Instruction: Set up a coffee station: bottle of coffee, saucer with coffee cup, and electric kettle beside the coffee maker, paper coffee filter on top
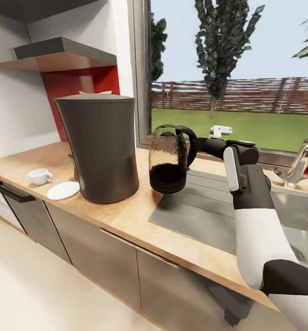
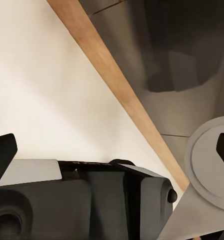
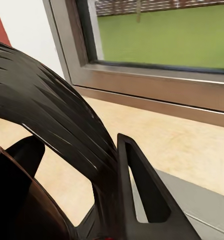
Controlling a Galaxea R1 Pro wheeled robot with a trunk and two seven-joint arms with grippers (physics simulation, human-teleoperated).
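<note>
Electric kettle (image 1: 168, 160) — upright, held by its handle (image 3: 56, 125) in the right end effector (image 1: 197, 146), whose fingers are closed on it; its base is in the air above the bench (image 1: 126, 216) edge of the sink (image 1: 204, 207), just beside the coffee maker (image 1: 101, 147). Beyond the maker lie saucer (image 1: 63, 190) and coffee cup (image 1: 39, 176), apart. Left end effector (image 2: 112, 150) — fingers spread, holding nothing.

Wooden countertop (image 1: 126, 216), grey cabinets (image 1: 103, 257), steel sink (image 1: 292, 216), large window (image 1: 236, 69) onto lawn, red backsplash (image 1: 76, 87), pale floor (image 1: 30, 285)
</note>
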